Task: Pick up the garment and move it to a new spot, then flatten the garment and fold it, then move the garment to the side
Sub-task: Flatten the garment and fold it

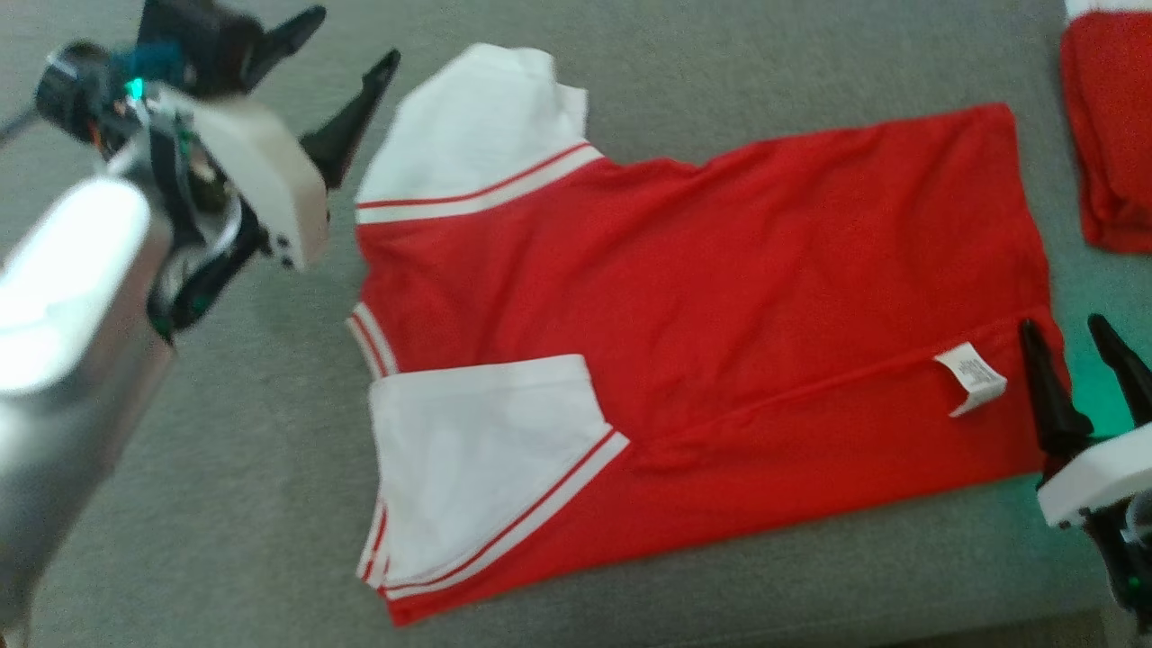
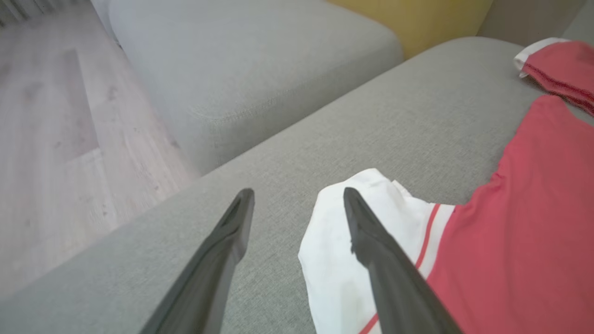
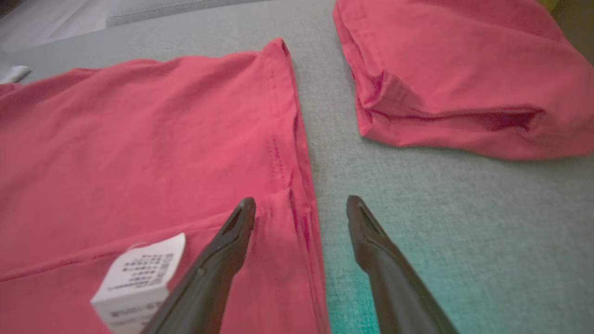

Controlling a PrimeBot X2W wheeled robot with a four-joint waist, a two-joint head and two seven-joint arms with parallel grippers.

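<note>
Grey fabric cushion [image 1: 225, 450], red-and-white garment [image 1: 702, 270] spread flat on it, folded red garment [image 1: 1111, 135] lying apart

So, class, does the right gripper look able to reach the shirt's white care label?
Probably yes: the open right gripper sits at the red shirt's hem, care label exposed beside it.

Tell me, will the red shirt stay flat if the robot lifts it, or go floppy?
Probably floppy: the shirt is thin cloth lying in soft folds, so it should droop if lifted by one edge. It looks light. On the rough grey cushion it would likely bunch rather than slide.
</note>
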